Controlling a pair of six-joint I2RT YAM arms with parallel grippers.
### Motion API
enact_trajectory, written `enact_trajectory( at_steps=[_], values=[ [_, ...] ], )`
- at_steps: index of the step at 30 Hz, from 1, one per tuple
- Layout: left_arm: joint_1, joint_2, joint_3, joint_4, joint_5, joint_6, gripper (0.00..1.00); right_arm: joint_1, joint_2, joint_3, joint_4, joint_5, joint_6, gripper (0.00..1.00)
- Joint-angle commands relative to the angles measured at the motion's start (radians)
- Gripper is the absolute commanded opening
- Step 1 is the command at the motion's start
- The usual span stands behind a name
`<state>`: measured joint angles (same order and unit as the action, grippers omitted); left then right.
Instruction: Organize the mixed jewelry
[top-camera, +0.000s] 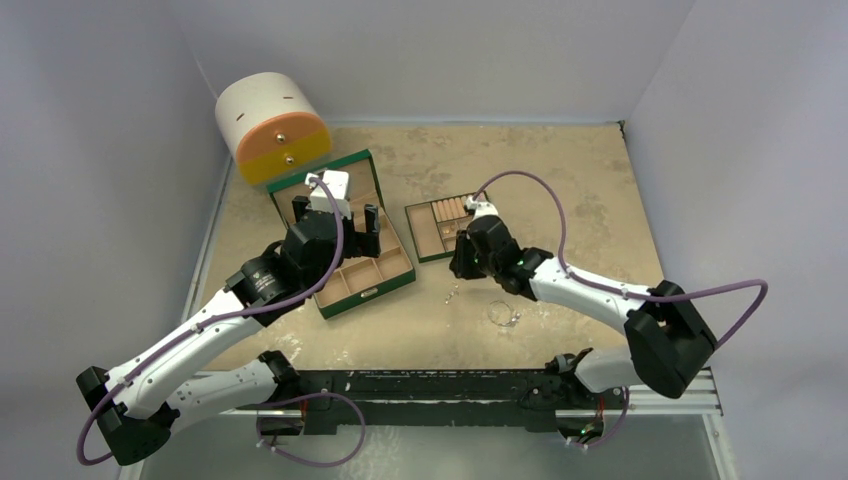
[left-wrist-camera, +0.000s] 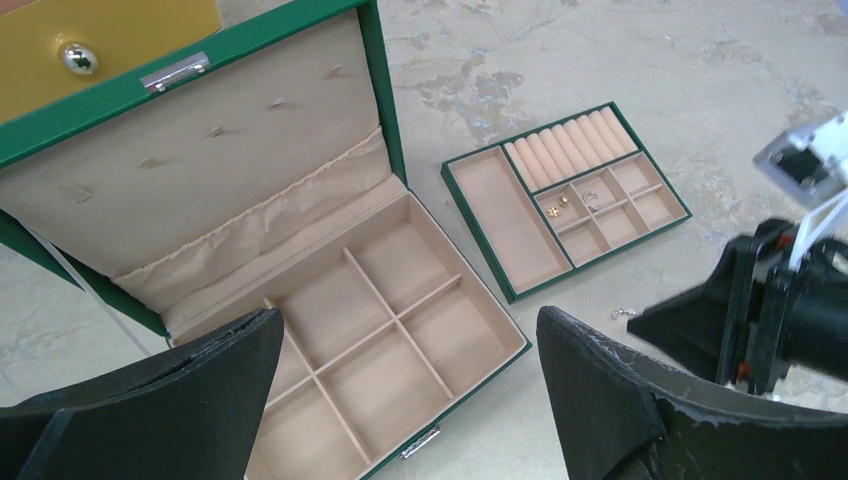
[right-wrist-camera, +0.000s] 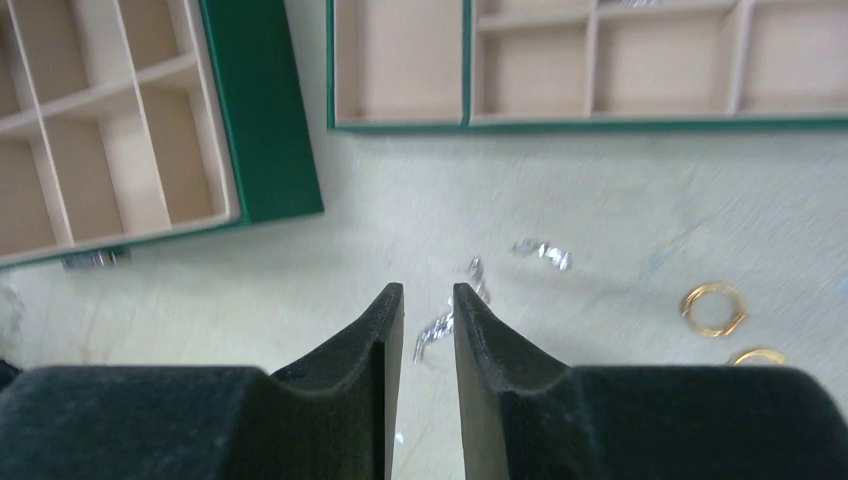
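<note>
A small silvery metal earring (right-wrist-camera: 436, 326) lies on the beige table (right-wrist-camera: 620, 200) directly under the narrow gap between the barely parted fingers of the right gripper (right-wrist-camera: 428, 292), well apart from the widely spread fingers of the left gripper (left-wrist-camera: 410, 318).

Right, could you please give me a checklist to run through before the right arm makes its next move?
1. Right hand lined up over a silvery earring: ok.
2. Earring actually gripped: no; its fingers are nearly together.
3. Tray has empty compartments: ok.
4. Left hand open, over the green box, away from the tray: ok.
5. Everything sorted: not ok; gold rings and wire hoop lie loose on the table.
</note>
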<state>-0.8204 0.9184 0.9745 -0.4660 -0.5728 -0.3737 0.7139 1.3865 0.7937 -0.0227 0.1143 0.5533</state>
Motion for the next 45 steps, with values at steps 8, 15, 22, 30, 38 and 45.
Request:
enact_trajectory(
  at_steps=[8, 15, 22, 30, 38, 45],
  values=[
    [0.001, 0.000, 0.044, 0.021, 0.006, 0.012, 0.98, 0.120, -0.017, -0.083, 0.003, 0.059, 0.162, 0.30],
    [0.003, -0.002, 0.044, 0.021, 0.007, 0.012, 0.97, 0.156, 0.036, -0.090, 0.003, 0.078, 0.202, 0.31],
    [0.002, -0.007, 0.043, 0.021, 0.005, 0.012, 0.97, 0.178, 0.068, -0.109, -0.004, 0.108, 0.223, 0.31],
    [0.002, -0.006, 0.043, 0.021, 0.008, 0.012, 0.97, 0.184, 0.081, -0.137, 0.018, 0.100, 0.241, 0.31],
    [0.003, -0.006, 0.044, 0.021, 0.007, 0.012, 0.98, 0.192, 0.100, -0.142, 0.042, 0.085, 0.250, 0.31],
    [0.003, -0.006, 0.043, 0.019, 0.007, 0.012, 0.97, 0.196, 0.095, -0.147, 0.050, 0.077, 0.258, 0.22]
  ],
)
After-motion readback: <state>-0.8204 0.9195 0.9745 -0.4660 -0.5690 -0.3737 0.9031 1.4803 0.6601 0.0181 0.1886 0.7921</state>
